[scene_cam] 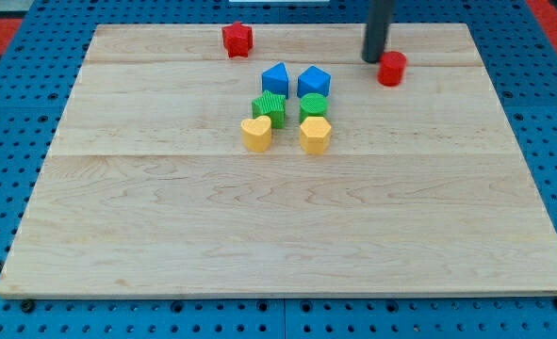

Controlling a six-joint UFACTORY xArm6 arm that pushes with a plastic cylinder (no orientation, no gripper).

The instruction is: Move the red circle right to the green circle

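Note:
The red circle (391, 68) is a short red cylinder near the view's top right of the wooden board (287, 226). My tip (374, 59) is the lower end of the dark rod and stands just to the left of the red circle, touching or almost touching it. The green circle (314, 104) sits in a cluster at the board's upper middle, below and to the left of the red circle, about 90 pixels away.
The cluster also holds a blue block (275, 78), a blue pentagon-like block (314, 81), a ridged green block (270, 107), a yellow heart (256, 134) and a yellow hexagon (315, 135). A red star-like block (237, 39) sits at the top. Blue pegboard surrounds the board.

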